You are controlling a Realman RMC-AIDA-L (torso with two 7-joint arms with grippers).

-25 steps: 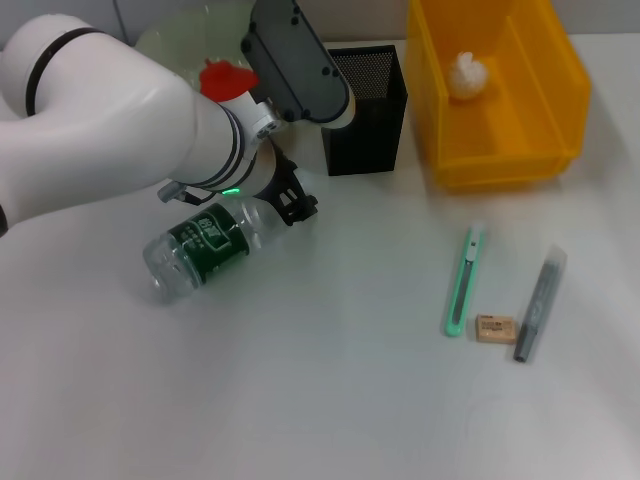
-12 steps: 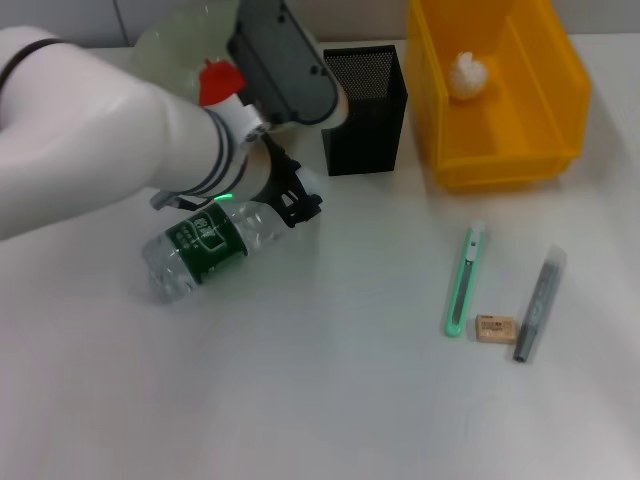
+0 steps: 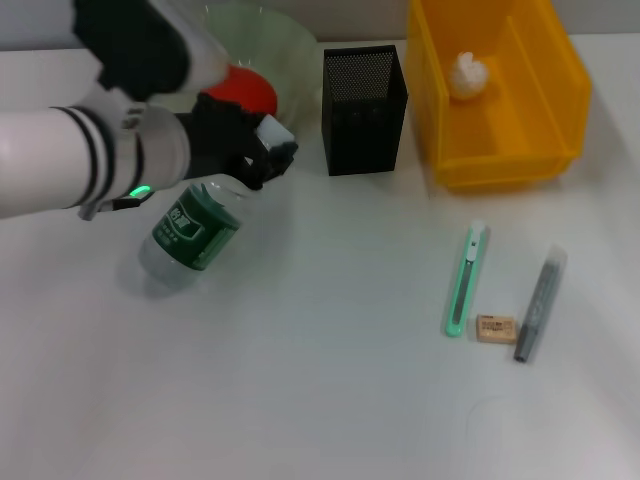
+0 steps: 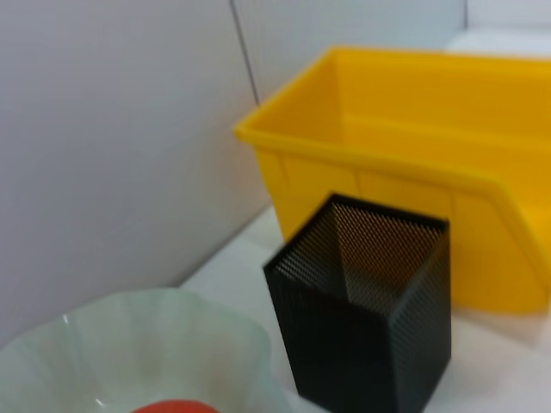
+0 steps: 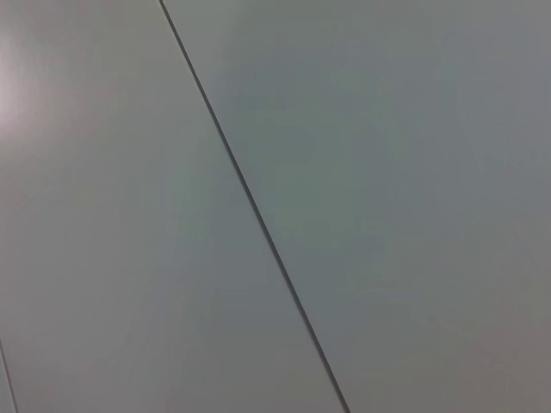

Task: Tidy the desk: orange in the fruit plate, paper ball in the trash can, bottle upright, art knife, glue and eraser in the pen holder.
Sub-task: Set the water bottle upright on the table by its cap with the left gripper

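Note:
My left gripper [image 3: 252,155] is shut on the neck of the clear bottle [image 3: 190,235] with the green label. The bottle is tilted, its white cap [image 3: 272,130] up toward the plate and its base low by the table. The orange [image 3: 245,88] lies in the pale green fruit plate [image 3: 285,40]. The paper ball [image 3: 468,72] lies in the yellow bin [image 3: 500,165]. The green art knife [image 3: 463,280], eraser [image 3: 495,328] and grey glue stick [image 3: 538,305] lie on the table at the right. The black mesh pen holder [image 3: 365,105] also shows in the left wrist view [image 4: 366,318]. My right gripper is out of view.
The left wrist view shows the yellow bin [image 4: 413,146], the plate rim [image 4: 129,344] and a sliver of the orange [image 4: 172,406]. The right wrist view shows only a grey panel. The white table [image 3: 330,400] spreads in front.
My left arm has risen and turned. The bottle's neck has risen and the bottle has pivoted from lying flat to tilted. The orange and plate are now less covered.

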